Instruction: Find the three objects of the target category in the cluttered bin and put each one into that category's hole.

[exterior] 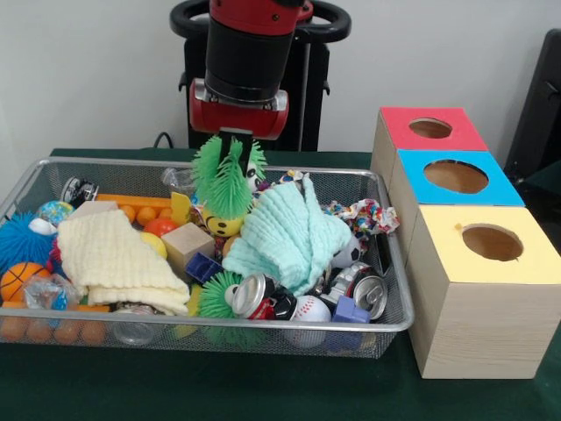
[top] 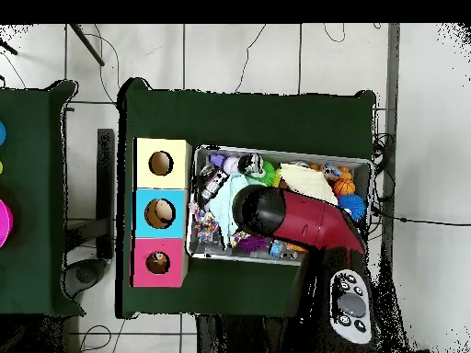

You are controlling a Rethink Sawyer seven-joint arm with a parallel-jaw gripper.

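Bench (exterior: 263, 395): green cloth, carrying everything below the tool.
Wire bin (exterior: 399, 316): beneath the tool, filled with clutter.
Three boxes: beside the bin, to the picture's right of the tool in the front view; yellow-topped box (exterior: 486, 289), blue-topped box (exterior: 456, 180), red-topped box (exterior: 429, 129), each with a round hole.
Mint cloth (exterior: 289, 232): just right of the tool.
Tool (exterior: 230, 149): pinching the green spiky ball (exterior: 223, 180), raised over the bin.

Green tablecloth (exterior: 263, 386) under everything. Second green table (top: 32, 198) well off to one side of pincer, pink disc (top: 4, 223) at its edge. Tiled floor (top: 239, 55) beyond.
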